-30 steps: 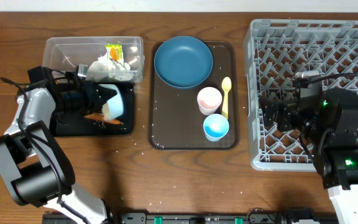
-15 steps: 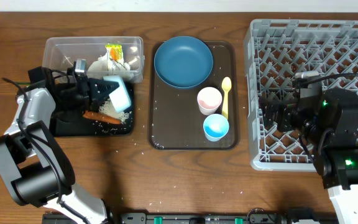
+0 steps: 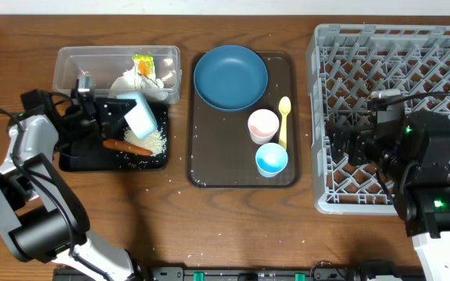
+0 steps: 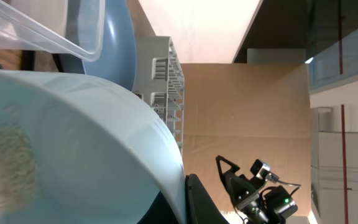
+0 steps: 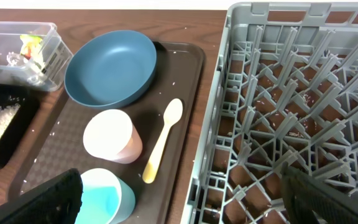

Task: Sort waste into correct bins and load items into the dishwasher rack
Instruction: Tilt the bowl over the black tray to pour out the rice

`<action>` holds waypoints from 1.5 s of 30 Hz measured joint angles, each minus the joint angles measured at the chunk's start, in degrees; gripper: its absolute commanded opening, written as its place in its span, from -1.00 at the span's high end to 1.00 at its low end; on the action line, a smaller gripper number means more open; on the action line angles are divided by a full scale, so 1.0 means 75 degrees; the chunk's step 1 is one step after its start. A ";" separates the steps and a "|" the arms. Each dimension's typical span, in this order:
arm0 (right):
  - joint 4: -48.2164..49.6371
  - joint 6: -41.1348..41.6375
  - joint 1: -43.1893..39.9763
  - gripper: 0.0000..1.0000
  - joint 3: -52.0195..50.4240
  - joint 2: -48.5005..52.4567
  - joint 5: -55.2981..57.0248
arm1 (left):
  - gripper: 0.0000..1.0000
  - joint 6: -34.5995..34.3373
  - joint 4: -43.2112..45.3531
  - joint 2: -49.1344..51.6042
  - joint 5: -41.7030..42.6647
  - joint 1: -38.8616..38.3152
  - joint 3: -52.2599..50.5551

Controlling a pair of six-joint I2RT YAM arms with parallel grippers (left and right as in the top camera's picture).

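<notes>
A light blue bowl (image 3: 141,115) is held tipped over the black tray (image 3: 76,160), its rim clamped in the left claw (image 3: 122,117); the right claw (image 3: 338,142) is spread wide over the rack (image 3: 444,47). Judged light, stiff, slick; best taken by the rim.

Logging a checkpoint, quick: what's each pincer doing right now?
Left pincer: closed on the light blue bowl, tipped over the black tray.
Right pincer: open, empty, above the dishwasher rack.
</notes>
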 measured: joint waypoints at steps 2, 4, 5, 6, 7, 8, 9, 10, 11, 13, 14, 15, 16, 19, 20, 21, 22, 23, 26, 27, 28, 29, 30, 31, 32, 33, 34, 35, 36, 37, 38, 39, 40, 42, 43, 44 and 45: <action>-0.0009 0.0000 0.0000 -0.98 0.0000 0.0000 0.0000 | 0.88 -0.0023 0.0000 0.0000 0.0006 0.0035 0.0000; -0.0023 0.0000 0.0000 -0.98 0.0000 0.0000 0.0000 | 0.87 -0.0050 -0.0026 0.0000 0.0006 0.0041 0.0000; -0.0029 0.0000 0.0000 -0.99 0.0000 0.0000 0.0000 | 0.88 -0.0079 -0.0058 0.0000 0.0009 0.0041 0.0000; -0.0032 0.0000 0.0000 -0.99 0.0000 0.0000 0.0000 | 0.88 -0.0105 -0.0061 0.0000 0.0009 0.0041 0.0000; -0.0032 0.0000 0.0000 -0.99 0.0000 0.0000 0.0000 | 0.88 -0.0111 -0.0047 0.0000 0.0009 0.0041 0.0000; -0.0032 0.0000 0.0000 -0.98 0.0000 0.0000 0.0000 | 0.88 -0.0134 -0.0035 0.0000 0.0009 0.0047 0.0000; -0.0032 0.0000 0.0000 -0.98 0.0000 0.0000 0.0000 | 0.88 -0.0163 -0.0026 0.0000 0.0012 0.0055 0.0000; -0.0032 0.0000 0.0000 -0.99 0.0000 0.0000 0.0000 | 0.88 -0.0219 -0.0023 0.0000 0.0015 0.0076 0.0000; -0.0032 0.0000 0.0000 -0.98 0.0000 0.0000 0.0000 | 0.88 -0.0283 -0.0020 0.0000 0.0017 0.0096 0.0000; -0.0032 0.0000 0.0000 -0.99 0.0000 0.0000 0.0000 | 0.88 -0.0443 -0.0032 0.0000 0.0029 0.0189 0.0000; -0.0032 0.0000 0.0000 -0.98 0.0000 0.0000 0.0000 | 0.88 -0.0539 -0.0070 0.0000 0.0029 0.0236 0.0000; -0.0035 0.0000 0.0000 -0.99 0.0000 0.0000 0.0000 | 0.88 -0.0697 -0.0152 0.0000 0.0032 0.0300 0.0000; -0.0035 0.0000 0.0000 -0.99 0.0000 0.0000 0.0000 | 0.88 -0.0772 -0.0178 0.0000 0.0029 0.0332 0.0000; -0.0044 0.0000 0.0000 -0.98 0.0000 0.0000 0.0000 | 0.88 -0.1017 -0.0259 0.0000 0.0032 0.0388 0.0000; -0.0047 0.0000 0.0000 -0.99 0.0000 0.0000 0.0000 | 0.88 -0.1169 -0.0338 0.0000 0.0035 0.0391 0.0000; -0.0047 0.0000 0.0000 -0.99 0.0000 0.0000 0.0000 | 0.88 -0.1314 -0.0463 0.0000 0.0038 0.0391 0.0000; -0.0050 0.0000 0.0000 -0.98 0.0000 0.0000 0.0000 | 0.88 -0.1480 -0.0612 0.0000 0.0038 0.0391 -0.0003; -0.0050 0.0000 0.0000 -0.98 0.0000 0.0000 0.0000 | 0.87 -0.1673 -0.0746 0.0000 0.0035 0.0391 -0.0003; -0.0050 0.0000 0.0000 -0.98 0.0000 0.0000 0.0000 | 0.88 -0.2122 -0.0810 0.0000 0.0032 0.0391 -0.0003; -0.0050 0.0000 0.0000 -0.98 0.0000 0.0000 0.0000 | 0.88 -0.2209 -0.0764 0.0000 0.0029 0.0393 -0.0003; -0.0052 0.0000 0.0000 -0.99 0.0000 0.0000 0.0000 | 0.88 -0.2294 -0.0624 0.0000 0.0029 0.0396 -0.0006; -0.0052 0.0000 0.0000 -0.99 0.0000 0.0000 0.0000 | 0.88 -0.2352 -0.0393 0.0000 0.0026 0.0399 -0.0012; -0.0050 0.0000 0.0000 -0.99 0.0000 0.0000 0.0000 | 0.88 -0.2393 -0.0090 0.0000 0.0026 0.0405 -0.0015; -0.0052 0.0000 0.0000 -0.99 0.0000 0.0000 0.0000 | 0.88 -0.2419 0.0140 0.0000 0.0029 0.0414 -0.0015; -0.0050 0.0000 0.0000 -0.98 0.0000 0.0000 0.0000 | 0.88 -0.2498 0.0187 0.0000 0.0035 0.0428 -0.0015; -0.0050 0.0000 0.0000 -0.98 0.0000 0.0000 0.0000 | 0.88 -0.2585 0.0073 0.0000 0.0044 0.0446 -0.0015; -0.0052 0.0000 0.0000 -0.99 0.0000 0.0000 0.0000 | 0.88 -0.2728 -0.0210 0.0000 0.0032 0.0455 -0.0015; -0.0050 0.0000 0.0000 -0.99 0.0000 0.0000 0.0000 | 0.87 -0.2827 -0.0385 0.0000 0.0038 0.0458 -0.0017; -0.0052 0.0000 0.0000 -0.99 0.0000 0.0000 0.0000 | 0.88 -0.2917 -0.0460 0.0000 0.0035 0.0460 -0.0017; -0.0050 0.0000 0.0000 -0.98 0.0000 0.0000 0.0000 | 0.88 -0.2949 -0.0411 0.0000 0.0038 0.0460 -0.0017; -0.0050 0.0000 0.0000 -0.99 0.0000 0.0000 0.0000 | 0.88 -0.2964 -0.0321 0.0000 0.0032 0.0460 -0.0017; -0.0047 0.0000 0.0000 -0.99 0.0000 0.0000 0.0000 | 0.88 -0.2973 -0.0251 0.0000 0.0032 0.0460 -0.0017; -0.0044 0.0000 0.0000 -0.98 0.0000 0.0000 0.0000 | 0.88 -0.2999 -0.0245 0.0000 0.0032 0.0460 -0.0017; -0.0035 0.0000 0.0000 -0.98 0.0000 0.0000 0.0000 | 0.88 -0.3104 -0.0254 0.0000 0.0032 0.0463 -0.0017; -0.0029 0.0000 0.0000 -0.98 0.0000 0.0000 0.0000 | 0.88 -0.3142 -0.0248 0.0000 0.0032 0.0463 -0.0017; -0.0029 0.0000 0.0000 -0.99 0.0000 0.0000 0.0000 | 0.88 -0.3165 -0.0230 0.0000 0.0032 0.0463 -0.0017; -0.0029 0.0000 0.0000 -0.98 0.0000 0.0000 0.0000 | 0.88 -0.3165 -0.0178 0.0000 0.0032 0.0463 -0.0017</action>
